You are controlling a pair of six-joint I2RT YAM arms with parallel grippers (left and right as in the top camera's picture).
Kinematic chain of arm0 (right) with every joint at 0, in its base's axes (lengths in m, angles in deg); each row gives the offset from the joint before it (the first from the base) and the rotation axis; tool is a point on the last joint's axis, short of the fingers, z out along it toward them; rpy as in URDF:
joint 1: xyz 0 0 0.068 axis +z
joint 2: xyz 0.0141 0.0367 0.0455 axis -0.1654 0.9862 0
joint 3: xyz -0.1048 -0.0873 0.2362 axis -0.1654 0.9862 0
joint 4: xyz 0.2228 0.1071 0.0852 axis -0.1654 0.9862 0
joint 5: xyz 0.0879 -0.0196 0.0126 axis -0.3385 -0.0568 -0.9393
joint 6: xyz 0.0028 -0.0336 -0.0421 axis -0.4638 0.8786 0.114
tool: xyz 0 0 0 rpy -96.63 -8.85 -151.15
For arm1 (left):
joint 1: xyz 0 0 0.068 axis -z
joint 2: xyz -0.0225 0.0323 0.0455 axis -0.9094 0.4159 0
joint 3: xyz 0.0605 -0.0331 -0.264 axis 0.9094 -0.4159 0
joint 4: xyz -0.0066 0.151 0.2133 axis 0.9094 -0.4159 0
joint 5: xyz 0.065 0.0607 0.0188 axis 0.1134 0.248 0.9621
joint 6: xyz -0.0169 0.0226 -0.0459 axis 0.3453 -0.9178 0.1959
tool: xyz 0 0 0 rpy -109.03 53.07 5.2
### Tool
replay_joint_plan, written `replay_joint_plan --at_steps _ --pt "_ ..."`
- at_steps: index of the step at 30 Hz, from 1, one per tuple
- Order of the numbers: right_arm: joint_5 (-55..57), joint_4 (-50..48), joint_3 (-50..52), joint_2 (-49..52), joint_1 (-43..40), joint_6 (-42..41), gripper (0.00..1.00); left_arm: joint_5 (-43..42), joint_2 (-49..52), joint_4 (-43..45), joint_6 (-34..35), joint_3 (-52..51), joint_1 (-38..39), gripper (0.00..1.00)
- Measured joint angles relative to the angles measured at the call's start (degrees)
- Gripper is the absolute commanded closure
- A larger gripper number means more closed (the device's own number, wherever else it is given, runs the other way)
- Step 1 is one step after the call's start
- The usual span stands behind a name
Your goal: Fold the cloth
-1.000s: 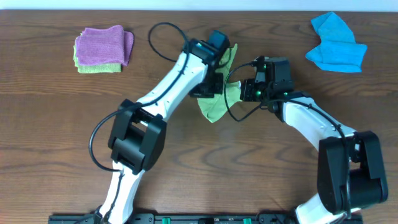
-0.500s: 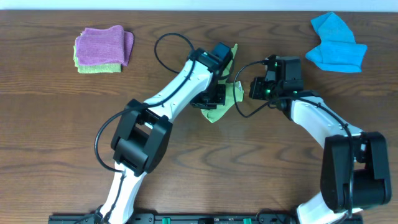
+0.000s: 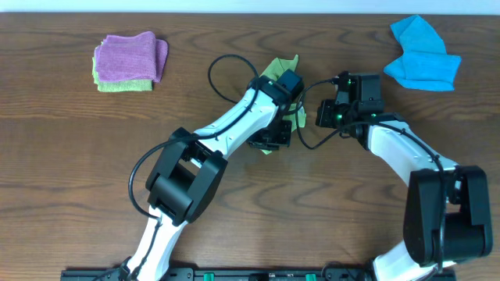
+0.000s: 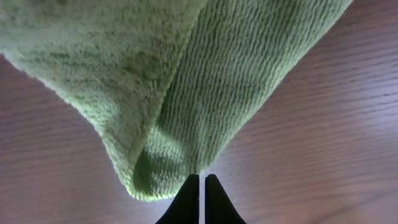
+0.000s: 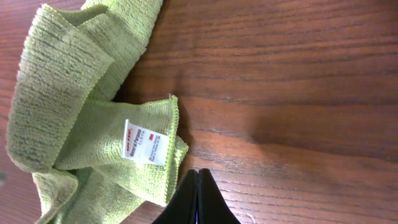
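Note:
The green cloth (image 3: 281, 66) lies bunched near the middle back of the table, mostly hidden under my left arm. In the left wrist view the cloth (image 4: 205, 74) is doubled over, with its fold right at my fingertips. My left gripper (image 4: 202, 177) is shut and empty, just off the cloth's edge; in the overhead view it (image 3: 269, 140) is at the cloth's near end. My right gripper (image 5: 198, 173) is shut and empty, just right of the cloth's tagged edge (image 5: 146, 143), over bare wood. In the overhead view it (image 3: 322, 115) is right of the cloth.
A folded purple cloth (image 3: 129, 56) lies on a folded green one at the back left. A crumpled blue cloth (image 3: 422, 56) lies at the back right. Black cables loop over both arms near the cloth.
My left gripper has moved right and towards the front, leaving the green cloth lying where it was. My right gripper has backed off to the right, away from the cloth.

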Motion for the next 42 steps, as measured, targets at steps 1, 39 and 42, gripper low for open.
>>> replay_joint_plan --at_steps 1,39,42 --pt "0.0 0.1 0.0 0.0 -0.2 0.1 0.98 0.1 0.0 0.7 -0.1 0.0 -0.1 0.94" --pt "0.2 8.5 -0.1 0.0 -2.7 5.4 0.99 -3.4 -8.3 19.4 -30.0 -3.6 -3.7 0.94" --pt "0.2 9.1 -0.1 0.0 -2.7 6.0 0.98 -4.8 -15.3 25.0 -31.7 -9.9 -3.7 0.94"
